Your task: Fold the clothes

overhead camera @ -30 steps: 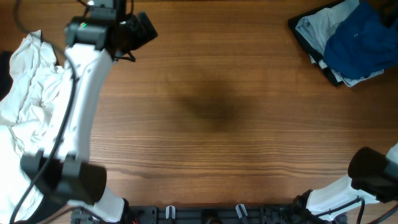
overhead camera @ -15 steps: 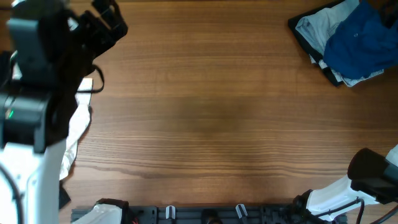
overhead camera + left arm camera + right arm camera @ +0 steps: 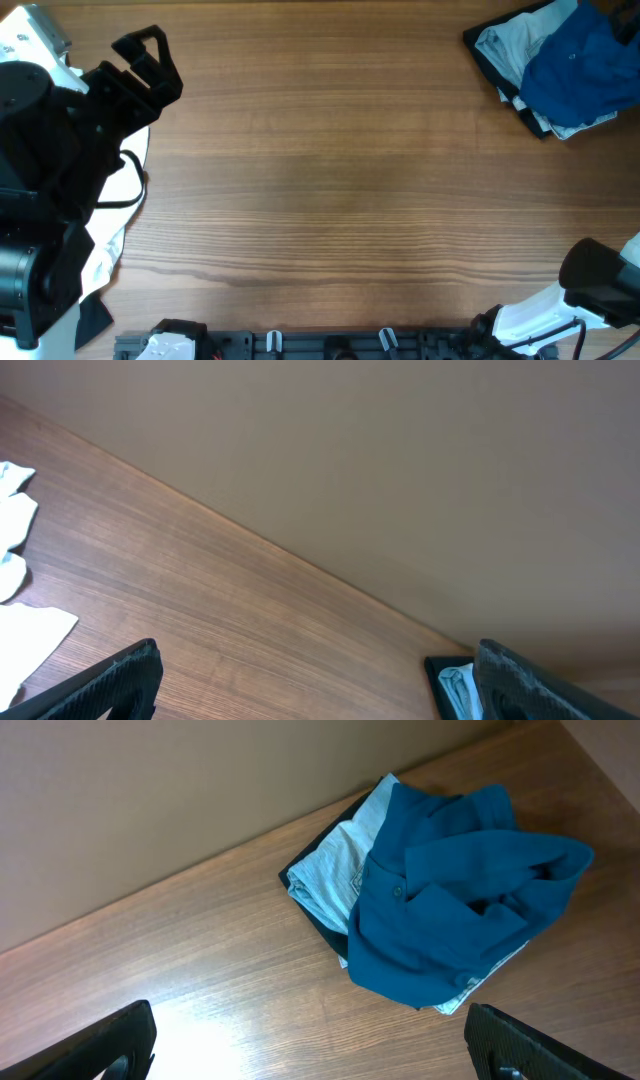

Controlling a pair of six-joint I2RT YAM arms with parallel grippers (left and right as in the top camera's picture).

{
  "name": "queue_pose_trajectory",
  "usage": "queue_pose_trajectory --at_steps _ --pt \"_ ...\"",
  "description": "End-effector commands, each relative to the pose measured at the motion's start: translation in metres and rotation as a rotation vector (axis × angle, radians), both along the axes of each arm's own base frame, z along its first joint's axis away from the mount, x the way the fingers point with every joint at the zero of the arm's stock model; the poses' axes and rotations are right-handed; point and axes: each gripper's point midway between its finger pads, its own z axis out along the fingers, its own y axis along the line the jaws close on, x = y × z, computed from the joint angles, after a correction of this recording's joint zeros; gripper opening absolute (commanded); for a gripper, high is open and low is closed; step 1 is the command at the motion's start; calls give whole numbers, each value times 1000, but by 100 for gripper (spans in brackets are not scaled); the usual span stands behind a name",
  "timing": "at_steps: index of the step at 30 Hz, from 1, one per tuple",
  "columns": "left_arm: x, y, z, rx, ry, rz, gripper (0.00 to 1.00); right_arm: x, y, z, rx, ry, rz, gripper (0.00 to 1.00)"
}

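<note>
Left gripper: jaws spread wide, nothing between them. It hangs over the table's far-left corner, raised close to the overhead camera. Its wrist view looks along the back edge, where wood meets a plain beige wall.

Right gripper: jaws equally wide, holding nothing. It sits back by the near-right corner and looks toward the far-right corner.

Room: I see one broad stretch of bare wood across the middle, from the left arm to the far-right pile.

White shirt: crumpled at the left edge and mostly hidden under the left arm. One loose flap shows in the left wrist view.

Blue T-shirt: bunched on top of the far-right pile, stopping short of the table's right edge. It lies over pale denim jeans, which rest on a dark flat layer; I cannot tell whether that is cloth or a tray.

Count: two grippers, one white shirt, one blue T-shirt, one pair of jeans.
</note>
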Motion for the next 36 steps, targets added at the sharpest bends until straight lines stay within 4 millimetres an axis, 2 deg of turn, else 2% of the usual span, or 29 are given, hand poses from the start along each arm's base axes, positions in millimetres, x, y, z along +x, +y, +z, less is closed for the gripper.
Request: queue_pose_trajectory --at_steps 1,8,13,16,19,26,29,36 --pt "-6 1 4 14 -15 -8 100 -1 2 0 1 1 4 100" --pt "-20 1 6 8 -19 -22 100 -1 2 0 1 1 4 100" --pt "-29 3 -11 36 53 -22 100 -1 2 0 1 1 4 100" --pt "-43 12 0 41 10 15 100 -1 2 0 2 1 4 100" --pt "-73 15 20 19 -78 11 100 -1 2 0 1 1 4 100" --pt "-154 51 54 28 -281 146 100 -1 2 0 1 1 4 100" --pt "-182 64 58 24 -338 200 100 -1 2 0 1 1 4 100" --pt "-217 86 48 29 -400 323 100 -1 2 0 1 1 4 100"
